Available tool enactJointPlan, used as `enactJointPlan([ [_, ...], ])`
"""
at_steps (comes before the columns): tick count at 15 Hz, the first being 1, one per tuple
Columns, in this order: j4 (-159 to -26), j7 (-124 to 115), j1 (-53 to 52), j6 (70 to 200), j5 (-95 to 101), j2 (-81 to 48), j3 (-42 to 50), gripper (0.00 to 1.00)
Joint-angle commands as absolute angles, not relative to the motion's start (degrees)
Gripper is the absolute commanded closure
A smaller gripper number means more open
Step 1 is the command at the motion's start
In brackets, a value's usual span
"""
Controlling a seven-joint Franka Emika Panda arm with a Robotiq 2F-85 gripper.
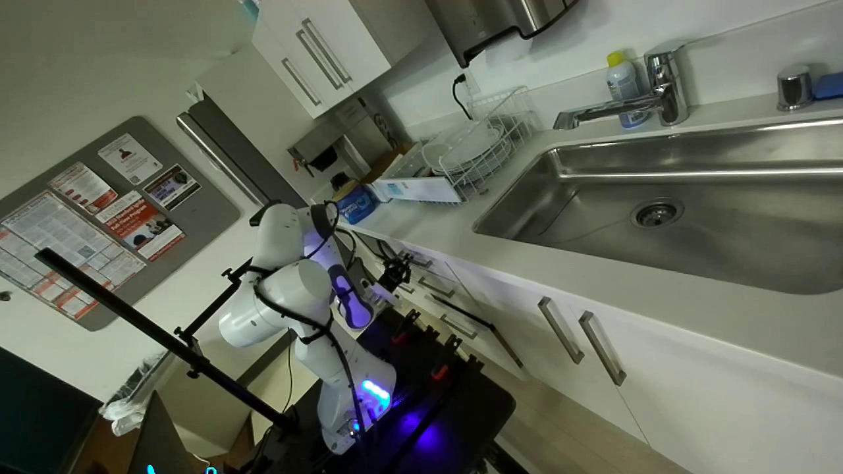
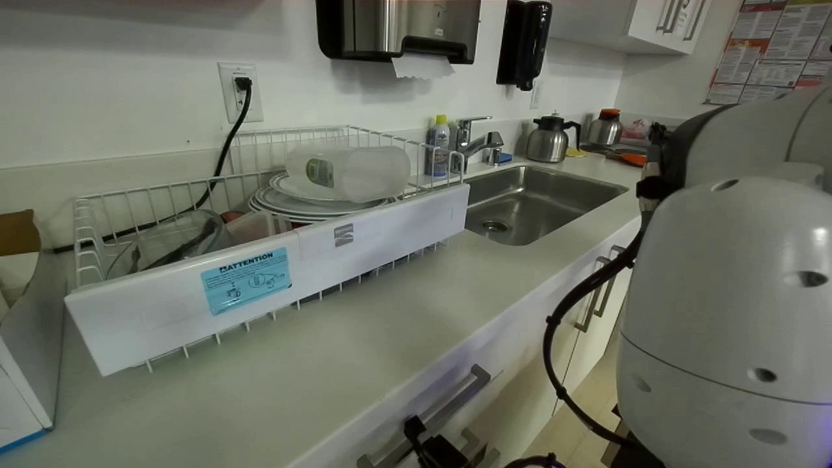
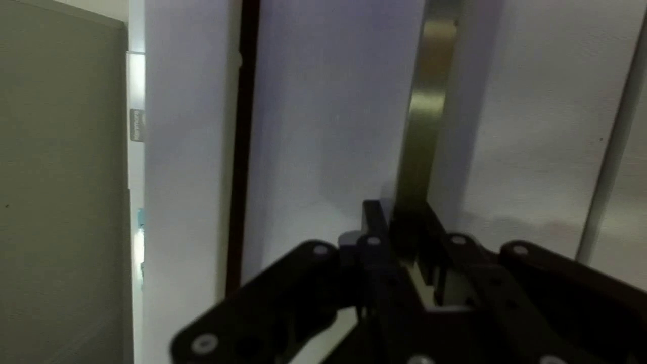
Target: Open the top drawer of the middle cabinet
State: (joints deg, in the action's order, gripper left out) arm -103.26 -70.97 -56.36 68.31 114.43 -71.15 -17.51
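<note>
while a grey board (image 1: 217, 210) covered in papers (image 1: 128, 158) fills the far left in an exterior view, a black pole (image 1: 158, 345) slants down towards the white arm (image 1: 290, 296), and look at the bend in that arm, blue light (image 1: 375, 390) glowing at its base! next along, a blue container (image 1: 356, 204) sits on the white surface (image 1: 421, 227), and just below the edge, here's the action: the hand (image 3: 402, 215) is at the top drawer (image 3: 323, 126), fingers (image 3: 374, 222) close together and clamped on the long metal handle (image 3: 427, 116). wrist view, left to right: a dark strip (image 3: 245, 141), then the drawer, its handle, and a thin seam (image 3: 611, 151). whether the drawer stands out at all, i cannot tell.

on to the white-fronted rack (image 1: 425, 191), plates (image 1: 484, 141) stacked inside, and in an exterior view a cloudy plastic jug (image 2: 380, 172) lies on its side over them. a steel dispenser (image 1: 481, 23) hangs above, a little to the right. low down, two door pulls (image 1: 602, 349) stand side by side. then it's the yellow-capped bottle (image 1: 624, 89) beside the faucet (image 1: 670, 95), spout pointing left, the big steel sink (image 1: 593, 220) spread out below with a round drain (image 1: 657, 213) in its floor. and at the right edge, a chrome cylinder (image 1: 795, 87) just beside a blue block (image 1: 828, 85).
</note>
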Motion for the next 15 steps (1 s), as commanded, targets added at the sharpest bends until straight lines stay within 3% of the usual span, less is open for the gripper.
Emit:
enactJointPlan([
  [1,-107.8,-74.4,-57.4,62.5,111.5,-70.0,-21.1,0.95],
  [15,-112.8,-84.7,-64.9,56.1,97.1,-69.2,-29.2,0.95],
])
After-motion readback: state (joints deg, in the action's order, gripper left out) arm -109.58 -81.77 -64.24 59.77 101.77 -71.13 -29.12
